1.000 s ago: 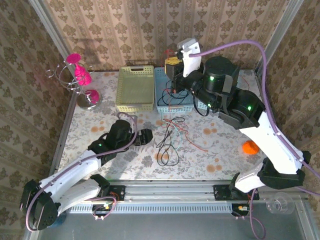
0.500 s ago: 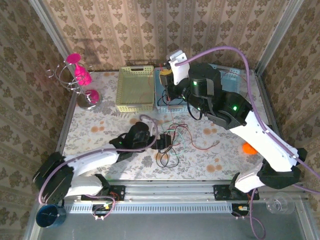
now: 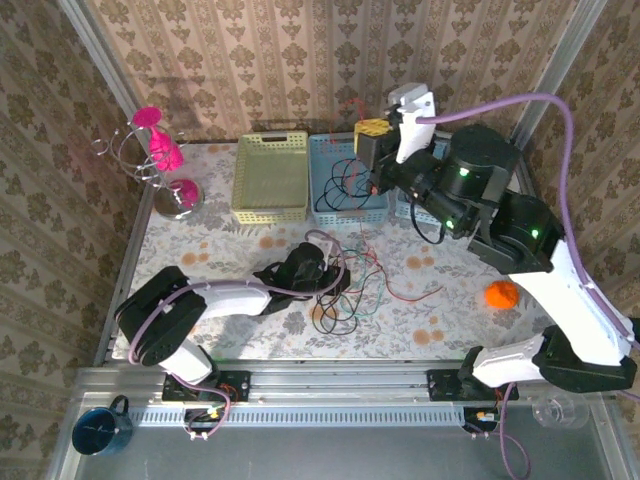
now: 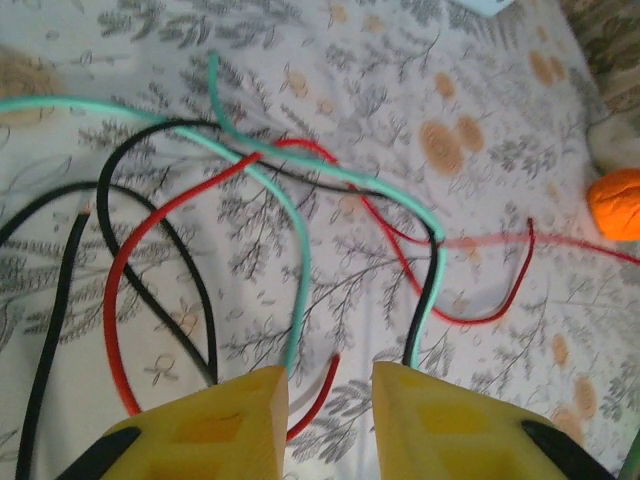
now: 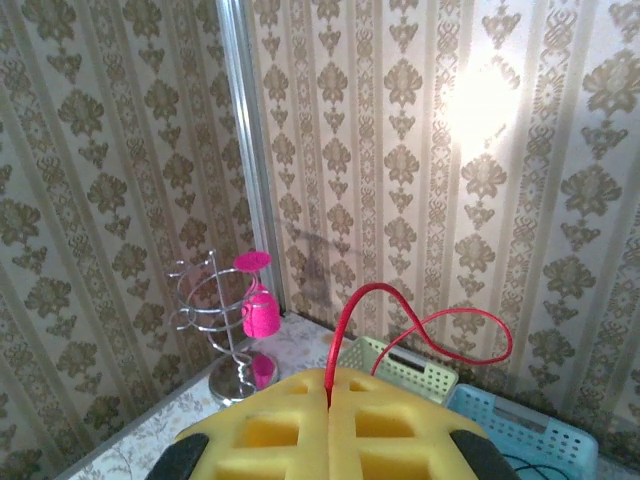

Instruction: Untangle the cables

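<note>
The cables (image 3: 345, 285) lie in a loose tangle of red, black and teal at the middle of the table. My left gripper (image 3: 326, 276) sits low at the tangle's left edge. In the left wrist view its yellow fingers (image 4: 215, 430) stand apart, so the gripper (image 4: 330, 385) is open, and a loose red cable end (image 4: 322, 385) lies in the gap. The teal cable (image 4: 300, 230) runs under the left finger. My right gripper (image 3: 372, 135) is raised over the blue basket (image 3: 325, 205). It is shut (image 5: 329, 385) on a red cable (image 5: 376, 287) that loops upward.
A yellow-green basket (image 3: 270, 178) stands beside the blue one at the back. A pink-and-chrome stand (image 3: 165, 165) occupies the back left corner. An orange ball (image 3: 500, 294) lies at the right, also seen from the left wrist (image 4: 615, 203). A blue mug (image 3: 100, 428) sits below the table edge.
My left arm slid right along the table into the tangle, and its jaws have narrowed. My right gripper swung left, then back right, still holding the red cable high.
</note>
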Controlling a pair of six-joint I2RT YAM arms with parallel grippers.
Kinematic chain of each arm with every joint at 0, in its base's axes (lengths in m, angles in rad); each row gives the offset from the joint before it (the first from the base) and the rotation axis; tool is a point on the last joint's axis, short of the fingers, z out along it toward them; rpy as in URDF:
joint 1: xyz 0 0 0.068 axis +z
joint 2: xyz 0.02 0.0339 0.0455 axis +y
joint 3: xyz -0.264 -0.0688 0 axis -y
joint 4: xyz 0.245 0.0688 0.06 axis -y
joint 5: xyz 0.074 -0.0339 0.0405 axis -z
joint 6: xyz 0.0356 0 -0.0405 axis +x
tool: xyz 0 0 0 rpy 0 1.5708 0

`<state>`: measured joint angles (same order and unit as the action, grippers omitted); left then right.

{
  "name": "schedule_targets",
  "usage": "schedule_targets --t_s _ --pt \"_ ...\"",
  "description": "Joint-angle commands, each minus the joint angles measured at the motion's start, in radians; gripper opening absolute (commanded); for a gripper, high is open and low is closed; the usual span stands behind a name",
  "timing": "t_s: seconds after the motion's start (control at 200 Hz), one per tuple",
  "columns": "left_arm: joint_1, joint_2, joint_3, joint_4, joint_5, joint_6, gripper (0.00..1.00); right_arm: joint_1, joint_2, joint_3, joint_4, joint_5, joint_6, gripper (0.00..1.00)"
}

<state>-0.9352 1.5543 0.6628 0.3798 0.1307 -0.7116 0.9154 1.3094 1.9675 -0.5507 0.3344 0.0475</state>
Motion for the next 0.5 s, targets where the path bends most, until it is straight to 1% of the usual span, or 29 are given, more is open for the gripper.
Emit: schedule_targets --t_s 0.0,0.06,0.1,0.125,0.14,0.165,0.21,0.325,0.36,0.44,0.495 --pt "0.006 -0.058 -0.007 -0.008 -0.027 0.019 0.32 -0.017 -0.024 -0.014 0.025 0.038 -0.019 0.00" --pt "0.013 -0.099 -0.021 -0.046 -0.046 0.024 0.34 -0.032 -0.027 -0.009 0.035 0.038 -0.024 0.00" --pt "0.016 -0.122 -0.030 -0.065 -0.055 0.030 0.38 -0.043 -0.022 0.012 0.035 0.037 -0.025 0.00" --pt "0.018 -0.134 -0.035 -0.069 -0.054 0.035 0.44 -0.046 -0.019 0.028 0.037 0.032 -0.024 0.00" --pt "0.018 -0.140 -0.038 -0.072 -0.053 0.037 0.51 -0.047 -0.016 0.039 0.038 0.030 -0.025 0.00" --pt "0.019 -0.153 -0.039 -0.077 -0.048 0.042 0.60 -0.048 -0.011 0.058 0.040 0.026 -0.027 0.00" --pt "0.015 -0.176 -0.037 -0.084 -0.038 0.052 0.67 -0.048 0.004 0.100 0.038 0.025 -0.033 0.00" --pt "-0.002 -0.269 -0.009 -0.141 -0.041 0.109 0.78 -0.048 0.048 0.195 0.019 0.008 -0.037 0.00" --pt "-0.010 -0.302 -0.001 -0.160 -0.047 0.137 0.82 -0.049 0.059 0.208 -0.010 0.002 -0.035 0.00" --pt "-0.029 -0.377 0.007 -0.184 -0.047 0.203 0.89 -0.048 0.075 0.220 -0.017 -0.012 -0.025 0.00" --pt "-0.041 -0.414 0.007 -0.209 -0.057 0.251 0.91 -0.048 0.076 0.231 -0.018 -0.023 -0.018 0.00"
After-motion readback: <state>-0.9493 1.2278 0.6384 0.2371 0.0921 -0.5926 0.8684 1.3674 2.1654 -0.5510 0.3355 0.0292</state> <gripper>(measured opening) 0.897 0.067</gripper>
